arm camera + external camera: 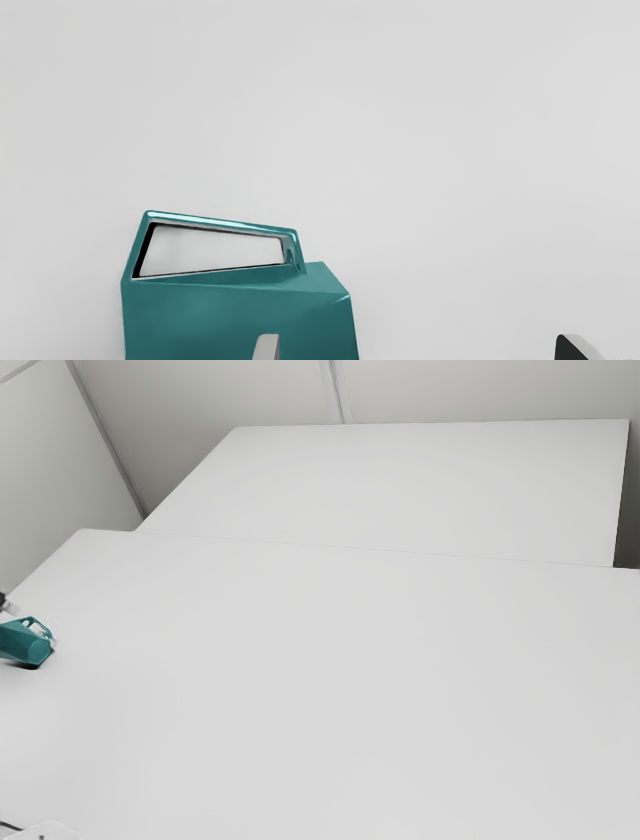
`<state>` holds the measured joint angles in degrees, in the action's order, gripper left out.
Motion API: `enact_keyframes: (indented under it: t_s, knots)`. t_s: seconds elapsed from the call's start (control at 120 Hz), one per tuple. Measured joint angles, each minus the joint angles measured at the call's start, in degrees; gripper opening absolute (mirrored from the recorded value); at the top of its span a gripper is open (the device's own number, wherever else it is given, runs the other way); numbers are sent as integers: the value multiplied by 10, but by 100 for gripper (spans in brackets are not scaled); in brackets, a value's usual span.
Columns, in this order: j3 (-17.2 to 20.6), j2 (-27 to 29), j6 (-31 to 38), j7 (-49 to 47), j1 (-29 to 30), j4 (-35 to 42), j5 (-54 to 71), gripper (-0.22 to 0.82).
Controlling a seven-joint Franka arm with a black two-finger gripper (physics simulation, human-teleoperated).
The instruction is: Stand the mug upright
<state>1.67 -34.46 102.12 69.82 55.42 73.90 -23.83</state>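
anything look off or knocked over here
Yes: the teal mug lies on its side on the white table, its handle sticking out sideways, rather than standing on its base. I see no spill or damage.

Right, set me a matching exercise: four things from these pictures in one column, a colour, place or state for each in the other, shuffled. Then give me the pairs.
1. Mug
2. Handle
3. Gripper
4. Table

A. Open
B. White, under the mug
C. Teal, lying on its side
D. Joined to the mug's side

Pairs: 1-C, 2-D, 3-A, 4-B
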Motion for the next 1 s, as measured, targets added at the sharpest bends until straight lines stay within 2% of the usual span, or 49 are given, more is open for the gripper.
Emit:
enact_keyframes:
  t_s: [0.417,0.617,1.0]
  knots:
    - [10,-134,-35,32,26,-169,0,60]
    - [48,-159,-52,40,61,-183,-5,60]
    - [45,-173,-71,49,76,-188,-18,60]
